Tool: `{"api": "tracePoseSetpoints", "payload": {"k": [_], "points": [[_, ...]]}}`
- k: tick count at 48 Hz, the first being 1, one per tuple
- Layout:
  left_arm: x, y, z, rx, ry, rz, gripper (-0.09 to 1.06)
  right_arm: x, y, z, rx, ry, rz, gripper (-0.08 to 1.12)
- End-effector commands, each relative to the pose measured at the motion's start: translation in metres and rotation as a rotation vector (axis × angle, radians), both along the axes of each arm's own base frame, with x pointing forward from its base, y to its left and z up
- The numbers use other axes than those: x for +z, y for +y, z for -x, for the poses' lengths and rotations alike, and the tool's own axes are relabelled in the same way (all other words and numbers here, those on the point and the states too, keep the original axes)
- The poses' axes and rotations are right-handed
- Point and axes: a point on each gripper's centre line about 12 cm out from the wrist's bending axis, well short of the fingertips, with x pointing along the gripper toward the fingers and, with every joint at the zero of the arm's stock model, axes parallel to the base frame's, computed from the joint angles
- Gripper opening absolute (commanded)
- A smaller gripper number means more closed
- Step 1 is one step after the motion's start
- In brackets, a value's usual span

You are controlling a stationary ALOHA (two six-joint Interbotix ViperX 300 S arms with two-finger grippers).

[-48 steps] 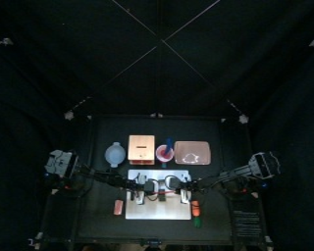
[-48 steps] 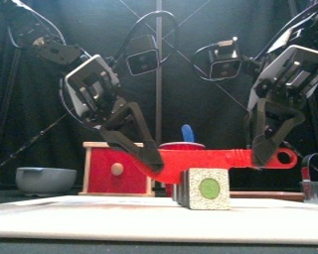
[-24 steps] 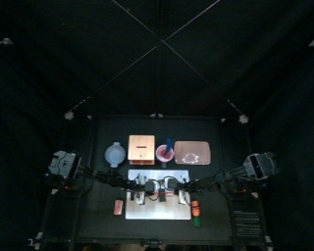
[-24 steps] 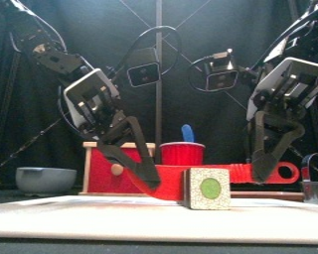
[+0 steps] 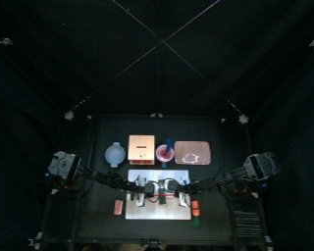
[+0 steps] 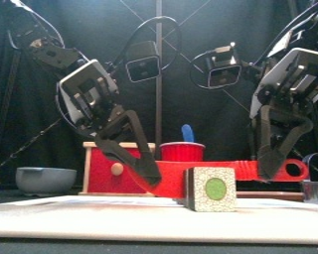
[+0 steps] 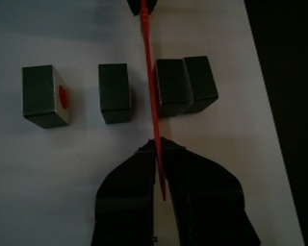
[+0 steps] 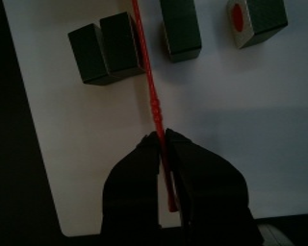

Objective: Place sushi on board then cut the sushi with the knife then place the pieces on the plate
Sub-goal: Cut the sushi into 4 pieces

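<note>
Both grippers were down over the white board [image 5: 160, 175] in the middle of the table. Each had its fingers pinched tight on the thin red knife [image 7: 147, 67], the left gripper [image 7: 156, 146] at one end and the right gripper [image 8: 161, 141] at the other, so the blade hung level between them. The sushi [image 7: 116, 92] lay on the board as a row of four dark green blocks, two touching and two standing apart. The blade was lined up with the gap beside the touching pair. From the front, the nearest block hid the rest of the row. Behind the board stood a grey bowl [image 6: 45, 180], a wooden box [image 6: 115, 167] with a red front, a red cup [image 6: 183, 153] holding a blue knife [image 6: 187, 132], and the pink plate [image 5: 192, 152], all apart from the board.
</note>
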Motion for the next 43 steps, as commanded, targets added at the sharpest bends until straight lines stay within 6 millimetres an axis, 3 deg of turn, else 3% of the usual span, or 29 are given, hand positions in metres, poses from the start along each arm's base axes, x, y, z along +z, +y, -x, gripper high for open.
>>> {"api": "tracePoseSetpoints", "payload": {"k": [1,8,14,32,43], "points": [[0.03,-0.008,-0.005,-0.017,-0.075,0.017,0.48,0.023,-0.004,-0.002,-0.006,-0.04,0.007,0.36],[0.052,-0.008,-0.006,-0.027,-0.133,0.018,0.48,0.043,-0.005,-0.008,0.0,-0.064,0.03,0.36],[0.058,-0.008,-0.005,-0.036,-0.149,0.014,0.48,0.052,-0.005,-0.012,0.004,-0.071,0.044,0.36],[0.051,-0.032,-0.002,-0.088,-0.132,0.021,0.48,0.048,0.005,-0.012,0.012,-0.057,0.022,0.36],[0.045,-0.036,-0.002,-0.092,-0.118,0.024,0.48,0.045,0.009,-0.012,0.018,-0.051,0.015,0.36]]}}
